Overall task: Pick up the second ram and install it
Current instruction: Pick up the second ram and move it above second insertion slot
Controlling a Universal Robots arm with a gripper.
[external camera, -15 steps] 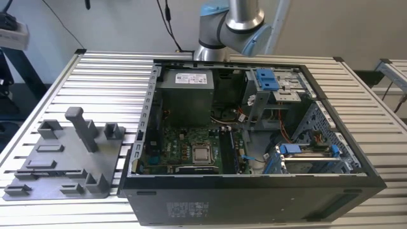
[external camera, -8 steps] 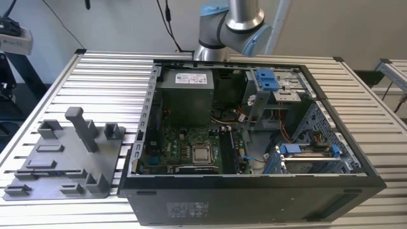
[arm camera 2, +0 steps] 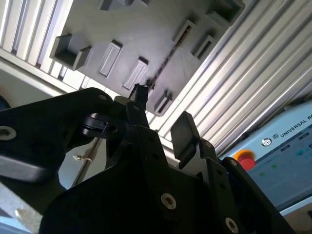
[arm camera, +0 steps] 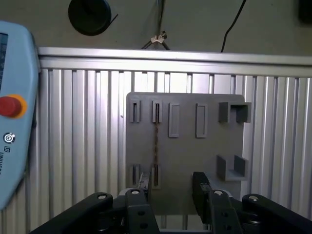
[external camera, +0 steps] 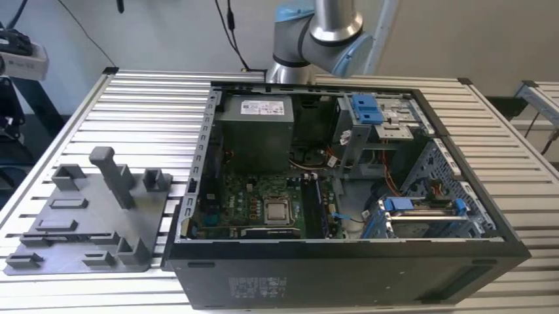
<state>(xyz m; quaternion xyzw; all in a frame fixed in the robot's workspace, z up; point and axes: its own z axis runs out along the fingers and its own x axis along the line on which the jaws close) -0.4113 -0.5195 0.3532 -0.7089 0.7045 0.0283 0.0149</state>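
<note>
Grey plastic comes first: the tray point(external camera: 91, 219) lies on the ribbed table point(external camera: 148, 111), at about nine o'clock from the open computer case point(external camera: 349, 275) in the exterior view. The arm point(external camera: 328, 29) rises at twelve o'clock from the case.

In the first wrist view the memory stick point(arm camera: 156, 141) stands on its edge in the tray. It shows as a thin dark line, held between two small slotted holders. The gripper point(arm camera: 171, 183) hangs above the tray, well apart from it. Its fingers point(arm camera: 200, 183) are partly open and nothing is between them.

We judge that the step in hand is the pick-up, and that it is not yet done, because the stick sits untouched in its holders. This grasp calls, we think, for one finger on each flat side of the stick, square to it. The board is so thin that a slanted closing could tip it or miss it.
</note>
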